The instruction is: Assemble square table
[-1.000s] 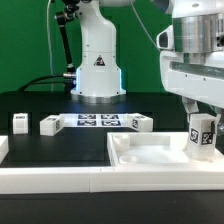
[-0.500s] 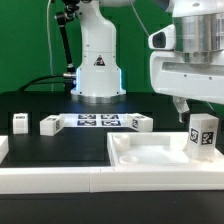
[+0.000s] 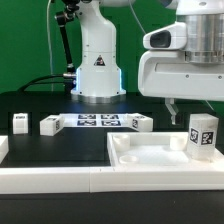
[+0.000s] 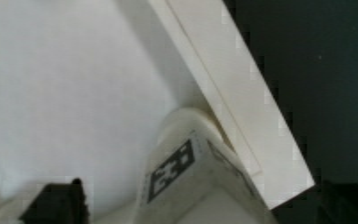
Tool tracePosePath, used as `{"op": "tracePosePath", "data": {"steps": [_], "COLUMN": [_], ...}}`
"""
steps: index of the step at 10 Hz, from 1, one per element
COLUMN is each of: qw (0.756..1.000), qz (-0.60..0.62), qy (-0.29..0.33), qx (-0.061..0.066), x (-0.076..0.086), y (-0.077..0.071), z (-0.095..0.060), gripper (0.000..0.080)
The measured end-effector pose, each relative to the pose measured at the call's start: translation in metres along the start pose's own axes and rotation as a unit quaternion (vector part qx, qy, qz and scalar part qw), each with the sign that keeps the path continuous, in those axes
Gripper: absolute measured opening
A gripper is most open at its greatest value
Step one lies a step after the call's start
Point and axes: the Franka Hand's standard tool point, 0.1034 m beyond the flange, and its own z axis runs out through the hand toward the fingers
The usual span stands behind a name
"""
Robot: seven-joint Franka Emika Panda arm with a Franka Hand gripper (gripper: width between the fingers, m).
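Note:
The white square tabletop (image 3: 150, 157) with its raised rim lies at the exterior view's right, against the front rail. One white tagged leg (image 3: 203, 135) stands upright in its right corner. My gripper (image 3: 196, 104) hangs open and empty above that leg. In the wrist view the leg (image 4: 202, 165) stands against the tabletop's rim (image 4: 220, 80), with my dark fingertips (image 4: 55, 202) spread wide on either side and not touching it. Three more legs lie on the black surface: two at the left (image 3: 20, 122) (image 3: 49, 124) and one near the middle (image 3: 138, 122).
The marker board (image 3: 97, 121) lies flat between the loose legs. The arm's white base (image 3: 98, 65) stands behind it. A long white rail (image 3: 55, 181) borders the front of the black surface.
My gripper has let go of the leg. The leg stays upright in the tabletop's corner.

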Motion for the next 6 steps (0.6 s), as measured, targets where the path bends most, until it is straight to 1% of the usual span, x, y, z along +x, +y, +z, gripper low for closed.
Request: {"op": "tracePosePath", "data": {"steps": [1,4,6], "qw": [0.999,0.991,0.981], "qz": [-0.036,-0.131,-0.196], "qy": [0.001,0.001,0.001], "qx": [-0.003,-0.003,-0.003], "x": [-0.001,-0.0009,-0.0003], "y": [-0.001,-0.0007,-0.0005], "z": [0.0003,0.001,0.0005], "gripper": [0.0649,0.0649,0.0649]}}
